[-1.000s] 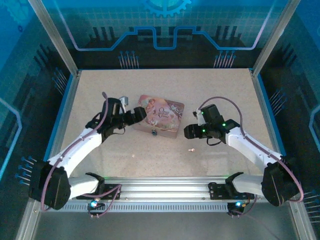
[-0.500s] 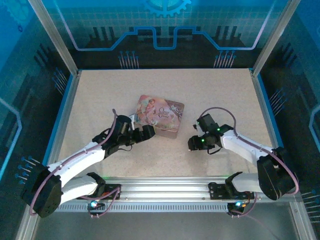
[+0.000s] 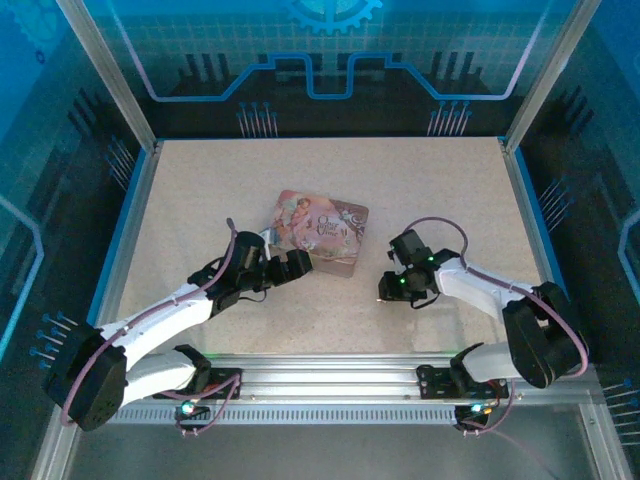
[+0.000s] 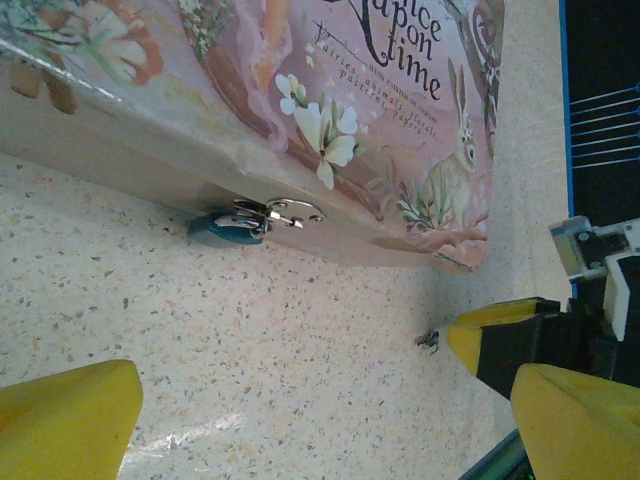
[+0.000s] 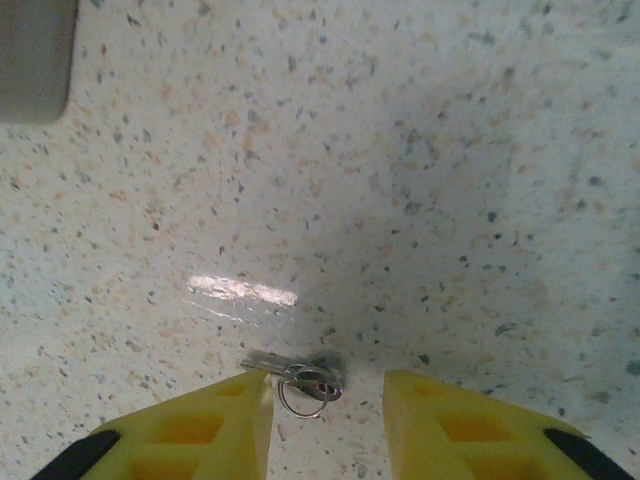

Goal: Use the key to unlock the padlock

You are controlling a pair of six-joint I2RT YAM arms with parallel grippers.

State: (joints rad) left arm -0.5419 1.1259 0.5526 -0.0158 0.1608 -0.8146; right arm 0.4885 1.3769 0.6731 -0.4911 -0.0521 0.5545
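In the top view the tin (image 3: 320, 232) lies at the middle of the table (image 3: 200, 190); the left gripper (image 3: 292, 265) is raised at the tin's lower left edge; the right gripper (image 3: 386, 290) is low over the table at the lower right of the tin, apart from it.

In the left wrist view the tin fills the upper part of the frame, with its pink lid of flowers and a rabbit; the padlock (image 4: 238, 224) hangs at the tin's side wall, a little left of the middle of the frame; its dark blue-green body rests on the table, and its thin silvery shackle (image 4: 290, 210) goes through the clasp of the tin. The left gripper is spread wide; one yellow finger is in the lower left corner and the other in the lower right corner; between them is bare table, and they hold nothing. At the right of this view a yellow finger of the right gripper comes down to the table; the key (image 4: 430, 340) is a small dark speck just beside its tip.

In the right wrist view the key (image 5: 295, 372) lies flat on the table at the lower middle, with a small ring (image 5: 300, 395) on it; it is between the two yellow fingers (image 5: 200, 430), which stand apart. The key is just beside the tip of the lower left finger, and I cannot tell if it touches; it is apart from the other finger and is not gripped. A grey corner of the tin is in the upper left corner.
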